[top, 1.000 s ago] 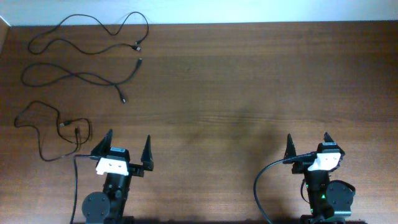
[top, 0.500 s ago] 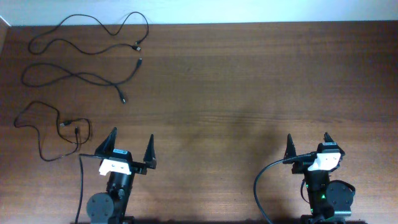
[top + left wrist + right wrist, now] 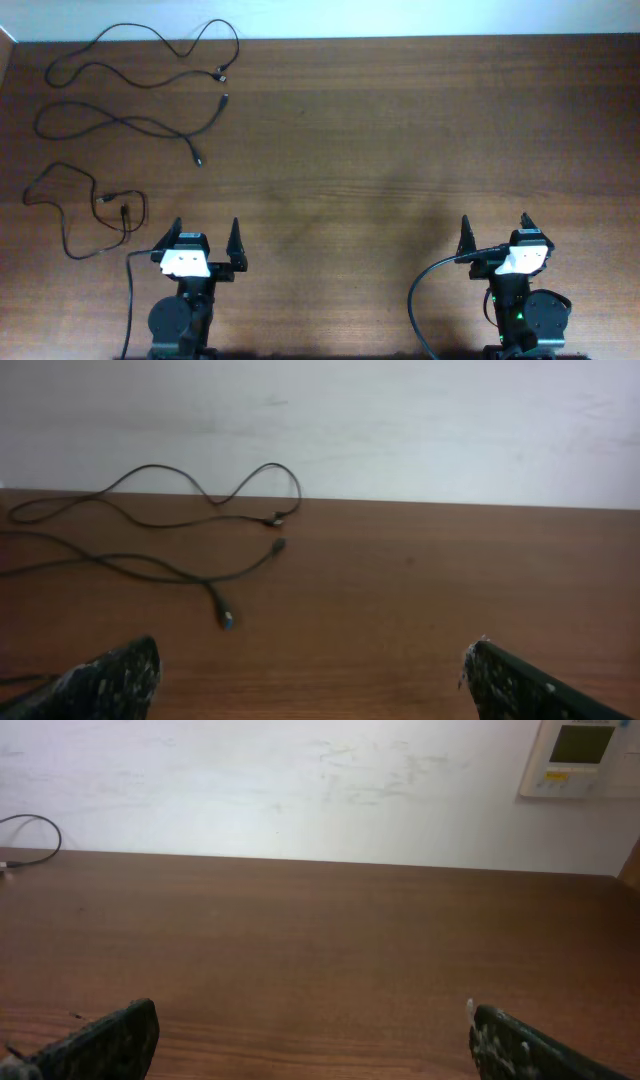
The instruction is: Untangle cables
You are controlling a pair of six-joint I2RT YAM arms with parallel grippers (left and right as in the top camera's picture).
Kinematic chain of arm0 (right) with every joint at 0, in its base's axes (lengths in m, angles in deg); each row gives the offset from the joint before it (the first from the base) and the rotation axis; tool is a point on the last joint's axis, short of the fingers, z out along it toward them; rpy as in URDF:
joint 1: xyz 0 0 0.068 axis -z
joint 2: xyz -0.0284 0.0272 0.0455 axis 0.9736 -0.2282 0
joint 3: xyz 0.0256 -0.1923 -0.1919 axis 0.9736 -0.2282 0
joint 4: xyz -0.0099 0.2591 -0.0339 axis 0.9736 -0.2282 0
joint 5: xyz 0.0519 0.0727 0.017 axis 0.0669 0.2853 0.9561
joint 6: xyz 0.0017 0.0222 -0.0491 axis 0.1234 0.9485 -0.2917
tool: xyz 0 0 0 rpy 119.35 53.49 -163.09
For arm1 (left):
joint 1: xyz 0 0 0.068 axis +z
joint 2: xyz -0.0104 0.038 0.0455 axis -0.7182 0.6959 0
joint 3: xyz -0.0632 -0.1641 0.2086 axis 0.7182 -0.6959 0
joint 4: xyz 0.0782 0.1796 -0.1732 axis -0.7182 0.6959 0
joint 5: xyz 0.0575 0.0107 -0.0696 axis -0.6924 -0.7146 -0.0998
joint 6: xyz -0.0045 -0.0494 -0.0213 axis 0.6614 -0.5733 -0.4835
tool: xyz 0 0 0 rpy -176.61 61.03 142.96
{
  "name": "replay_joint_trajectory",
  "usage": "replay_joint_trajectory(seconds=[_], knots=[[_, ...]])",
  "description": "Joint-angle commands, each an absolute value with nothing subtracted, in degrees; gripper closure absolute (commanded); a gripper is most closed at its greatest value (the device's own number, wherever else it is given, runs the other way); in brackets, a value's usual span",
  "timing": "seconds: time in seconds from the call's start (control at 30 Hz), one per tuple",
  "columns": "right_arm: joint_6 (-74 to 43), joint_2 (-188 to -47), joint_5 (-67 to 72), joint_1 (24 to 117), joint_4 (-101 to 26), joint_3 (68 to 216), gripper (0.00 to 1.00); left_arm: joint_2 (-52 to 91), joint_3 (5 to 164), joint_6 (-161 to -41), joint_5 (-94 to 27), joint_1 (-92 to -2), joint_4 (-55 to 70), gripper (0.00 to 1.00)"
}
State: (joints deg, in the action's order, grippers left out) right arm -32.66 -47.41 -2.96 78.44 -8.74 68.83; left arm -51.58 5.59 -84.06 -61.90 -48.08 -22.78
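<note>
Black, thin and limp, the three cables (image 3: 130, 121) lie flat down the left side of the table (image 3: 400, 120), the nearest close to the left gripper and all well apart from the right arm. The two farther cords run in loose waves and do not appear to cross each other. The nearest cable (image 3: 63, 232) doubles over itself in a small loop beside its plug end; whether it is truly knotted cannot be told.

Assessment of handling: light, soft and without stiffness, so a cord will drape and trail when lifted and may slide on the smooth top. The best hold is judged to be just behind a plug (image 3: 198, 160), where the body is thicker, or on a straight run clear of any crossing.

Left gripper (image 3: 205, 235): fingers (image 3: 105, 682) spread wide, holding nothing. Right gripper (image 3: 495, 230): likewise spread wide and empty, on the side away from the cords.

Surface: brown wood-grain, level, matte. Room: plain white wall (image 3: 300, 780) behind the table, with a small control panel (image 3: 585, 755) mounted at the right.
</note>
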Motion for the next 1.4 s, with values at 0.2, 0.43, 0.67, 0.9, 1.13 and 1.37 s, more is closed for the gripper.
replay_joint_trajectory(seconds=[0.2,0.43,0.67,0.9,1.13,1.37], knots=[[-32.4,-46.8,-3.4,78.7,-8.9,68.4,0.02,-51.9,5.4,-83.8,-62.9,-46.1,-22.5,0.01],[-32.4,-46.8,-3.4,78.7,-8.9,68.4,0.02,-51.9,5.4,-80.7,-62.7,-46.1,-22.3,0.01],[-32.4,-46.8,-3.4,78.7,-8.9,68.4,0.02,-51.9,5.4,-80.7,-62.9,-46.1,-22.3,0.01],[-32.4,-46.8,-3.4,78.7,-8.9,68.4,0.02,-51.9,5.4,-83.9,-63.7,-46.1,-22.3,0.01],[-32.4,-46.8,-3.4,78.7,-8.9,68.4,0.02,-51.9,5.4,-82.3,-63.6,-46.1,-22.3,0.01],[-32.4,-46.8,-3.4,78.7,-8.9,68.4,0.02,-51.9,5.4,-82.0,-63.3,-46.1,-22.3,0.01]])
